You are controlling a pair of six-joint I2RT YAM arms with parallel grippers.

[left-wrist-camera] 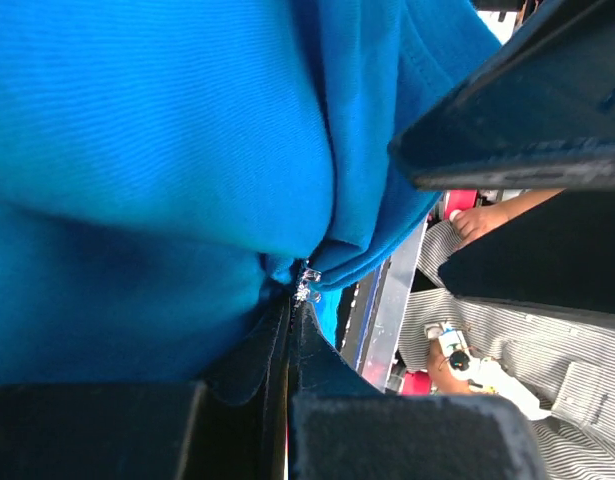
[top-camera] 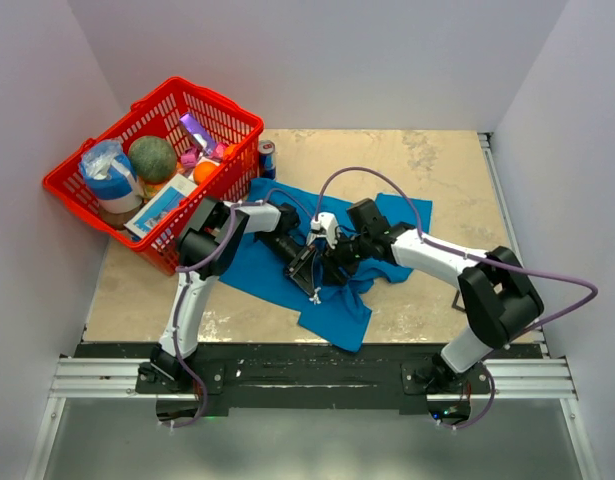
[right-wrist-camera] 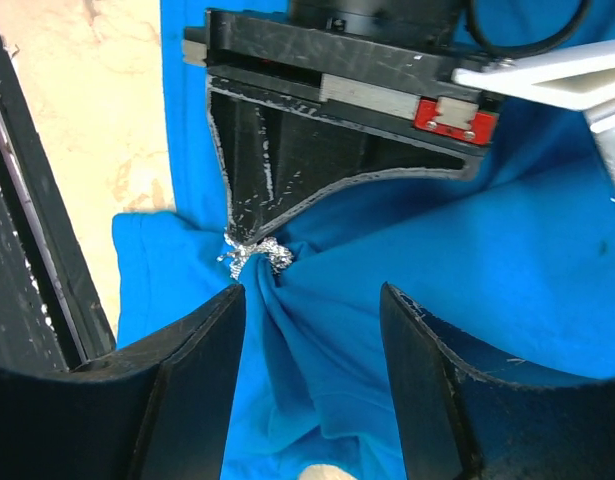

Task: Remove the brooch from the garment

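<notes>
The left gripper (left-wrist-camera: 293,310) is pressing its jaws together on the brooch (right-wrist-camera: 252,253). The brooch is sitting on a puckered ridge about the middle of the garment (right-wrist-camera: 547,300). In the left wrist view, blue cloth is bunching right against the closed tips, so it is not possible to tell whether the pinch is also taking in fabric. The right gripper (right-wrist-camera: 312,295) is hovering with its jaws spread, straddling the fold of the garment just beside the brooch. Its pads are not appearing to touch the cloth.

The main risk looks to be the garment travelling with the brooch. If the left arm is pulling while the pin is fastened and nothing is holding the cloth down, the whole garment is likely to be lifting rather than releasing, and the weave could snag or tear. The clasp itself is hidden, so its state is unknown.

A second risk is the right gripper closing too near the brooch and catching the left fingertips or the sparkly cluster instead of cloth. The brooch is also tiny, so a sideways tug could be working it out of the pinch.
</notes>
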